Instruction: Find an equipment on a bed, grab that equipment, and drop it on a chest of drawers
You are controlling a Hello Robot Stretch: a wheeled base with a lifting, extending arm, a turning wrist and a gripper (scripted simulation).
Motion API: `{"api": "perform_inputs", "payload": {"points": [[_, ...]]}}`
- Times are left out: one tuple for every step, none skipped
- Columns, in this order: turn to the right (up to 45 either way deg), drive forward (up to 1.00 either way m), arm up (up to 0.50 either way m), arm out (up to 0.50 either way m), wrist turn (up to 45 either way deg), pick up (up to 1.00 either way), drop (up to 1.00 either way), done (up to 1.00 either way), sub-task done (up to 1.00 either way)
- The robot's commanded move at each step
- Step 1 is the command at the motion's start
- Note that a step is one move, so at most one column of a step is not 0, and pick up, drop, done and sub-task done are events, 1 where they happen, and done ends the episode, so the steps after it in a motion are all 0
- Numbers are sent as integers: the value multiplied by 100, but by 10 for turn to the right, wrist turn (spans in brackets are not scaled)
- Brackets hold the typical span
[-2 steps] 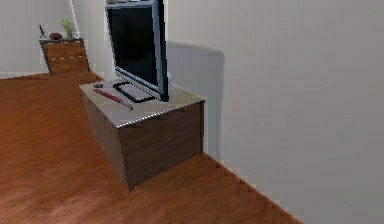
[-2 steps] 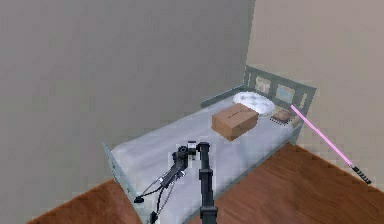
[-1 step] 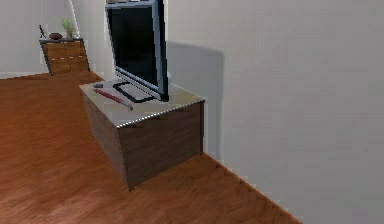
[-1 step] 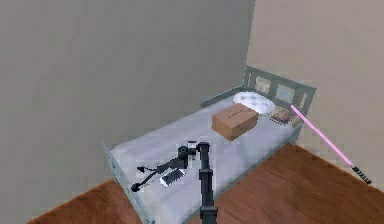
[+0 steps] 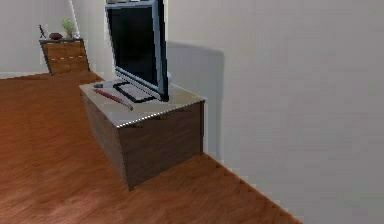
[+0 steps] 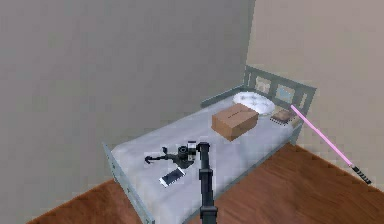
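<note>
A bed (image 6: 150, 150) with a grey cover runs from the arm side view's lower left to a slatted headboard (image 6: 282, 90) at the upper right. My arm (image 6: 206, 190) rises from the bottom edge and ends over the near part of the bed. The gripper (image 6: 158, 158) lies against the cover, so I cannot tell whether it holds anything. A small flat phone-like thing (image 6: 172, 178) lies on the cover just below it. A thin pink rod (image 6: 330, 145) with a dark end slants down from near the headboard past the bed's right side. A chest of drawers (image 5: 66, 56) stands far off at the forward view's upper left.
A cardboard box (image 6: 233, 121), a white pillow (image 6: 252, 102) and a small brown thing (image 6: 280, 115) lie on the bed's far half. Ahead, a low wooden cabinet (image 5: 150, 135) against the wall carries a television (image 5: 138, 45) and a reddish stick (image 5: 113, 95). Wooden floor (image 5: 50, 160) spreads to the left.
</note>
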Motion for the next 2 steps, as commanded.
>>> {"api": "perform_inputs", "payload": {"points": [[0, 0, 0, 0, 30, 0, 0, 0, 0], [0, 0, -30, 0, 0, 0, 0, 0, 0]]}}
